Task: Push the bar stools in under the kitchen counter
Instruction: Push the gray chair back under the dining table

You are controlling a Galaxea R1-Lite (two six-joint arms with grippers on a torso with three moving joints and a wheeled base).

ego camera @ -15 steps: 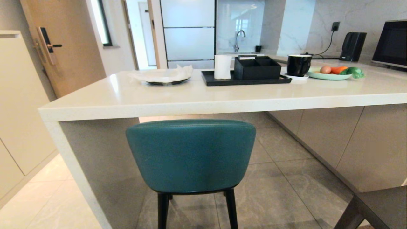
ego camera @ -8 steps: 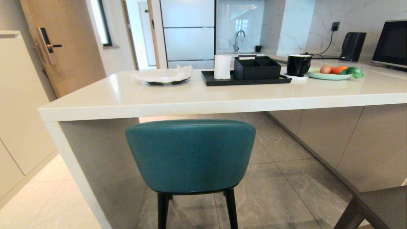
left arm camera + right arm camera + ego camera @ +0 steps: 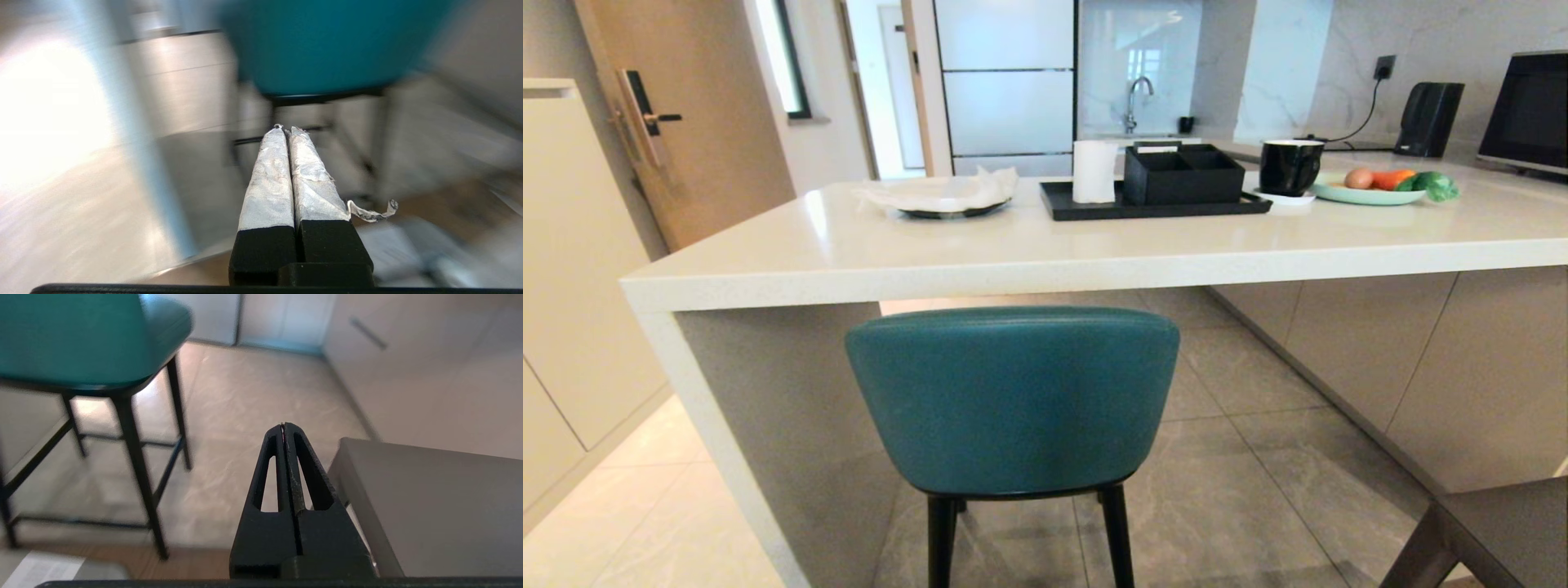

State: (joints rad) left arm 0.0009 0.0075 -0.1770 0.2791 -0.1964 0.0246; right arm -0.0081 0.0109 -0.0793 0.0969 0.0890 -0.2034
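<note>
Teal stool (image 3: 1013, 400), black legs (image 3: 941, 539); off-white counter (image 3: 1045, 245); grey stool (image 3: 1494, 531)

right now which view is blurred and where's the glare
Left wrist view: motion-smeared, the teal stool streaked, a blown-out white patch on the floor. Right wrist view: the stool soft-edged, the shut right gripper crisp. Head view: sharp, soft sheen on the counter.

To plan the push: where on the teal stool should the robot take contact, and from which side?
Best on the teal stool backrest's broad rear face, coming from the robot's side. That padded face is wide and turned toward the robot, with the kitchen counter directly beyond it.
</note>
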